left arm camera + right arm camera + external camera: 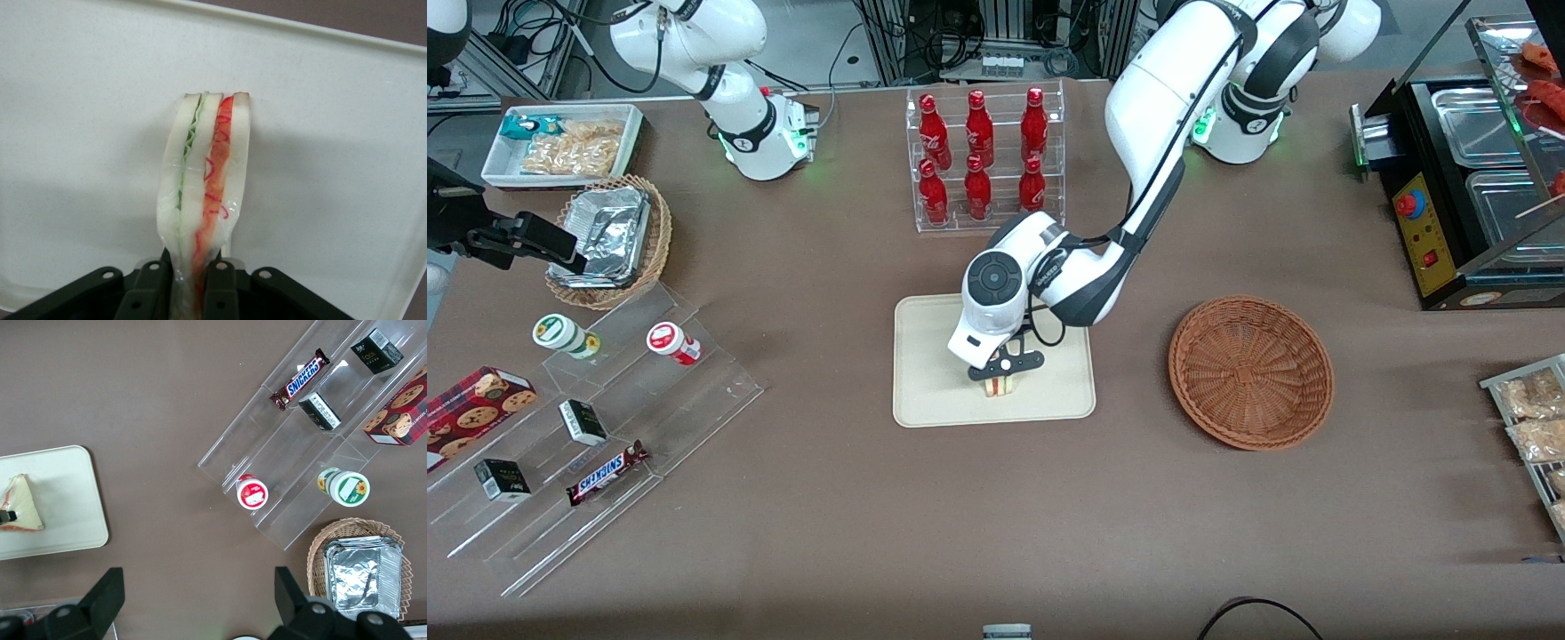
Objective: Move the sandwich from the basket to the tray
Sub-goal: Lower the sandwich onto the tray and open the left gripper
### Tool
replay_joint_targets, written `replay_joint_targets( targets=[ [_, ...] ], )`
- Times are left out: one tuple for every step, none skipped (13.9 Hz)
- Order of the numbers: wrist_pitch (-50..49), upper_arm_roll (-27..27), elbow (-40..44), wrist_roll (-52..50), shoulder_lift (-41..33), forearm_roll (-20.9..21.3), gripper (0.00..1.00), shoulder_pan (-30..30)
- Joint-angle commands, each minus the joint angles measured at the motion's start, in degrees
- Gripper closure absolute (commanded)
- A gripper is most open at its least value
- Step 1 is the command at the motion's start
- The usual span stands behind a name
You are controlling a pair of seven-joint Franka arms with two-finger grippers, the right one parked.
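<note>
Black pincer (193, 277), lower centre of the wrist view, pinches the sandwich (203, 193) upright over the tray (80, 133); release gently, letting it settle, basket (1251, 371) empty.

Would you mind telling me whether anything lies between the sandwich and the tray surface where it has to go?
Nothing visible does. The gripper is shut on the sandwich, which hangs over a bare part of the tray. The basket sits well aside, toward the working arm's end of the table.
</note>
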Motion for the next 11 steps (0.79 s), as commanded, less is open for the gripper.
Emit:
replay_joint_targets(
  targets=[
    [-1.0,0.8,1.6,-0.5,-1.2,0.1,0.0,-0.6],
    [-1.1,0.9,1.1,-0.5,-2.4,0.5,0.0,-0.7],
    [-2.0,0.9,1.0,-0.5,-3.4,0.9,0.0,-0.6],
    [-3.9,1.1,1.0,-0.5,-4.6,1.6,0.0,-0.5],
    [-6.0,1.3,1.0,-0.5,-5.8,3.4,0.0,-0.3],
    [-8.6,1.3,1.0,0.5,-7.1,6.6,0.0,0.3],
    [-10.9,1.1,0.2,2.6,-9.1,8.0,0.0,2.1],
    [-12.6,1.1,-1.2,4.4,-10.7,8.0,0.0,3.1],
    [-13.8,1.2,-2.9,4.8,-12.8,7.8,0.0,4.3],
    [-15.6,1.1,-4.7,5.3,-14.4,7.8,0.0,6.5],
    [-16.1,1.1,-6.3,5.5,-15.4,7.8,0.0,7.3]
  ],
)
